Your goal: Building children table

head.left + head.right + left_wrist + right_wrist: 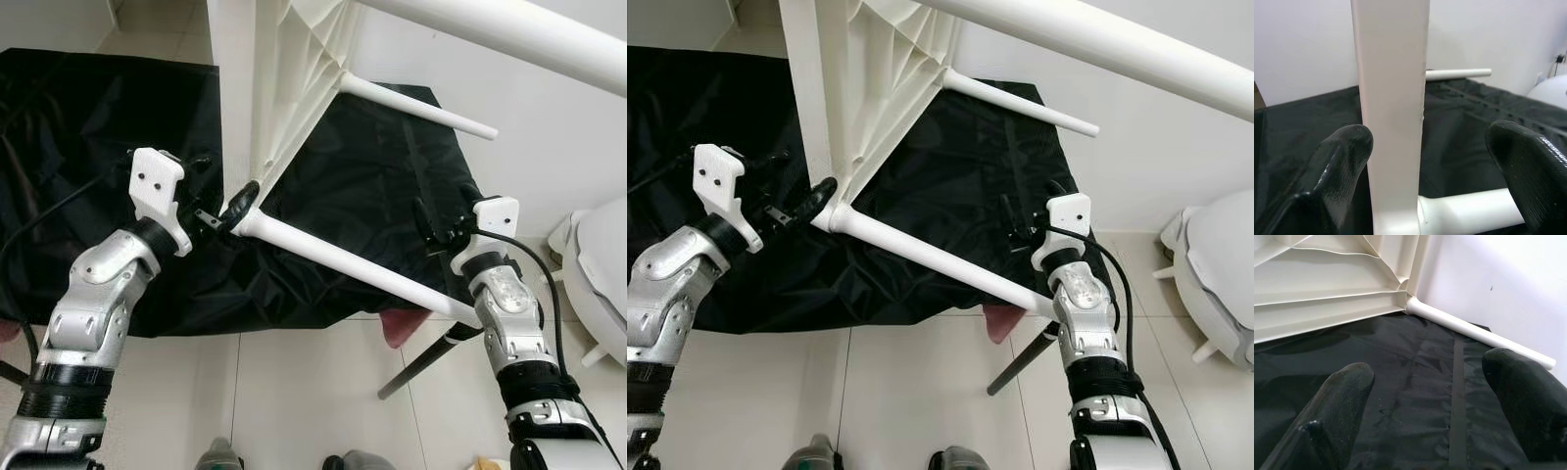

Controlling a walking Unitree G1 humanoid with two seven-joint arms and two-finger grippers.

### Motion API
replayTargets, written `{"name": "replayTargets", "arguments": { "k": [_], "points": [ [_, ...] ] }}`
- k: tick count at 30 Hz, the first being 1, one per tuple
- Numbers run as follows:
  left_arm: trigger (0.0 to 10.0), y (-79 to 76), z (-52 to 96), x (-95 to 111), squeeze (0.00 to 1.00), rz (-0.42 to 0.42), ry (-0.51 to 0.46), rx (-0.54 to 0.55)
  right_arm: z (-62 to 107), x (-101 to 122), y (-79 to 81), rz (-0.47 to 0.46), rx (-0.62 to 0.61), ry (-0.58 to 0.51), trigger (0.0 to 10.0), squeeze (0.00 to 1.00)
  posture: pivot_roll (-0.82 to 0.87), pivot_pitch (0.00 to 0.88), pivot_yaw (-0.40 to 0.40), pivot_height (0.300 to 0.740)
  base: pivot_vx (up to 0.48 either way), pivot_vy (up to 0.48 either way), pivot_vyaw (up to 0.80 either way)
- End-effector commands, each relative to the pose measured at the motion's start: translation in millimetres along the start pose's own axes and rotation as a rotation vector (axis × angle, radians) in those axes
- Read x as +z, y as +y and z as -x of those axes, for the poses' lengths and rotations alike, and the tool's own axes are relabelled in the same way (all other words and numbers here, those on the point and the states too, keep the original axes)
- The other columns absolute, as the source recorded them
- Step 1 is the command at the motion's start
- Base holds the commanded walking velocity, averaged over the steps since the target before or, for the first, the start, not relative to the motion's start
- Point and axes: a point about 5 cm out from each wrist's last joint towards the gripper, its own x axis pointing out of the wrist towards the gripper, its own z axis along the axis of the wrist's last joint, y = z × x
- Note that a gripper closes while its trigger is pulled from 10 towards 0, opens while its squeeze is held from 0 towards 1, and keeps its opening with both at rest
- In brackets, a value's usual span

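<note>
Over the black cloth [372, 196], your white table [265, 88] stood on its side, legs pointing toward 4 o'clock. Your left gripper [227, 217] was spread wide around the table's edge at the near leg [353, 266], not clenched. Your right gripper [1019, 230] hovered released at 3 o'clock.

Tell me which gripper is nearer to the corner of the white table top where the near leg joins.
Left. The left gripper is at that corner, fingers open astride the table top's edge. The right gripper hangs open over the black cloth, apart from it, near the leg's far end.
</note>
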Motion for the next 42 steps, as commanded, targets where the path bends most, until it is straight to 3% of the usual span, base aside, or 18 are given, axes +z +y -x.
{"name": "replayTargets", "arguments": {
  "k": [1,6,10,11,12,13,21,22,31,42],
  "points": [
    [10.0,-0.9,-9.2,-6.7,1.0,0.019,0.038,0.002,2.3,0.8,-3.2,0.003,-0.015,0.0,10.0,0.0,0.04,0.037,-0.052,0.74,0.0,0.0,0.0],
    [10.0,-4.0,-16.5,-11.2,1.0,0.025,0.066,-0.004,5.3,1.1,-2.7,0.002,-0.017,-0.003,10.0,0.0,0.03,0.036,-0.047,0.74,0.0,0.0,0.0],
    [10.0,1.1,-26.9,-15.2,1.0,-0.089,0.115,0.077,6.8,1.4,-5.6,0.006,-0.028,-0.001,10.0,0.0,0.03,0.048,-0.047,0.74,0.0,0.0,0.0],
    [10.0,2.5,-29.4,-16.9,0.48,-0.101,0.124,0.103,7.4,1.4,-6.0,0.006,-0.032,-0.001,10.0,0.0,0.02,0.053,-0.043,0.74,0.0,0.0,0.0],
    [10.0,2.5,-29.4,-16.9,0.48,-0.101,0.124,0.103,7.4,1.4,-6.0,0.006,-0.032,-0.001,10.0,0.0,0.02,0.053,-0.043,0.74,0.0,0.0,0.0],
    [10.0,1.2,-31.8,-17.2,0.0,-0.109,0.121,0.113,9.5,1.1,-5.9,0.006,-0.035,0.0,10.0,0.0,0.02,0.06,-0.042,0.74,0.0,0.0,0.0],
    [10.0,0.1,-40.7,-18.8,0.0,-0.094,0.138,0.121,12.4,-0.3,-4.6,0.0,-0.039,0.008,10.0,0.0,0.03,0.068,-0.04,0.74,0.0,0.0,0.0],
    [10.0,1.1,-48.9,-18.4,0.0,-0.09,0.158,0.13,11.8,-0.1,-3.4,-0.005,-0.039,0.007,10.0,0.0,0.03,0.07,-0.04,0.74,0.0,0.0,0.0],
    [10.0,7.0,-67.6,-18.4,0.0,-0.075,0.206,0.183,9.2,1.3,3.9,-0.022,-0.029,0.001,10.0,0.0,0.05,0.069,-0.037,0.74,0.0,0.0,0.0],
    [10.0,9.9,-79.8,-18.5,0.0,-0.054,0.231,0.218,8.1,2.8,1.8,-0.021,-0.041,-0.002,10.0,0.0,0.04,0.067,-0.036,0.74,0.0,0.0,0.0]
  ]
}}
